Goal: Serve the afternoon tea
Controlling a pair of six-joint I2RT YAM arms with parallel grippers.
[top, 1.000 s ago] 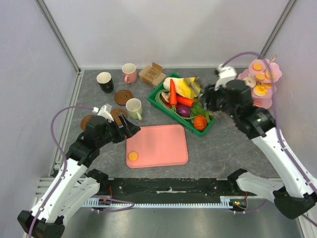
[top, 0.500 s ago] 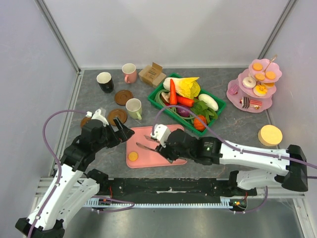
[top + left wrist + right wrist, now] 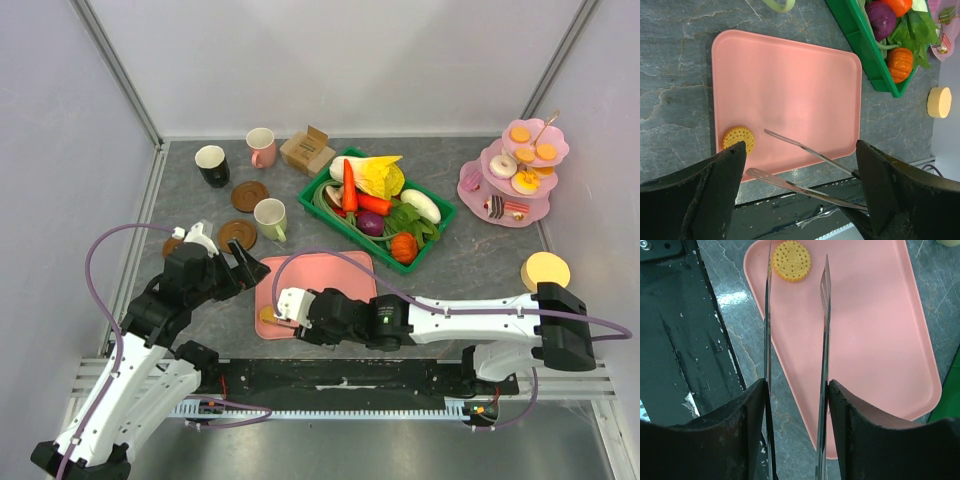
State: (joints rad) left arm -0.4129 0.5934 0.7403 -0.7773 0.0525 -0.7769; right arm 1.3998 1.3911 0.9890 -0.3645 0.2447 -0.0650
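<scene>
A: Jaws on the right, what have they got?
B: The right jaws are part-closed, clamping metal tongs with the blades apart. Ahead of them, between the tips, a round orange biscuit lies on the pink tray.
A: And the left jaws?
B: Spread wide, holding nothing, above the tray's edge; the biscuit sits just beneath them.

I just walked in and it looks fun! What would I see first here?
Probably the big pink tray in the middle, with one orange biscuit on its near-left corner and long metal tongs pointing at it. Behind it sits a green basket full of bright vegetables. A pink stand of sweets stands at the far right.
</scene>
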